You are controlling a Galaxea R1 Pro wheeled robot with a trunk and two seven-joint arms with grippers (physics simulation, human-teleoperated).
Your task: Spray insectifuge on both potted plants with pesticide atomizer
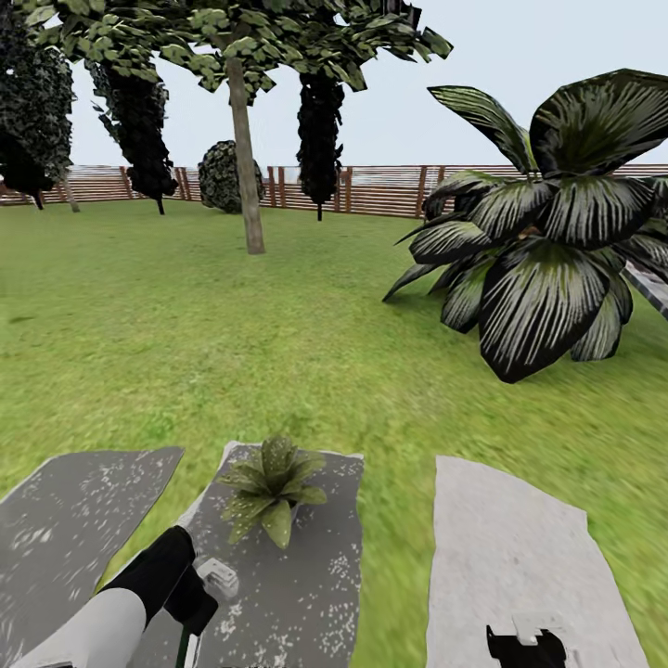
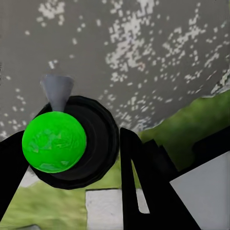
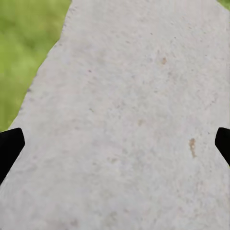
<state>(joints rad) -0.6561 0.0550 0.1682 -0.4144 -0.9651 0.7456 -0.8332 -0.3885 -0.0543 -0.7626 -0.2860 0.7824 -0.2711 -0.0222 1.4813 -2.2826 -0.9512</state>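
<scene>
The left gripper (image 2: pixel 72 148) is clamping the pesticide atomizer (image 2: pixel 72 141), whose green cap and pale nozzle are pointing at a speckled grey stepping stone (image 1: pixel 315 575), so the pick-up looks done. Just ahead of the left arm, one potted plant (image 1: pixel 269 487) is sitting on that same stone, near the nozzle; spraying it appears to be the step in hand. Whether it is already covered cannot be told. Further right, the right gripper (image 3: pixel 115 143) is hanging spread wide and empty over a paler stone (image 1: pixel 520 557). A second plant is presumably remaining.
</scene>
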